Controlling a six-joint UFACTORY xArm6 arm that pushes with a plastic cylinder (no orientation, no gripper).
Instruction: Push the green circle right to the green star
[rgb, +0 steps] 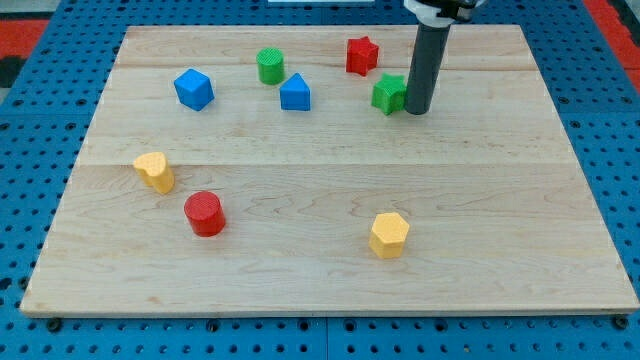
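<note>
Camera view is showing the tip (417, 110), a bare rod holding nothing, touching the green star (389, 94) and risking shoving it away, with the blue triangle (295, 93) beside the green circle (270, 66).

no readable text, no labels, no brands, no numbers, no signs anywhere

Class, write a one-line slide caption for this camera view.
My tip rests against the green star's right side, far from the green circle at the view's upper left.
</note>
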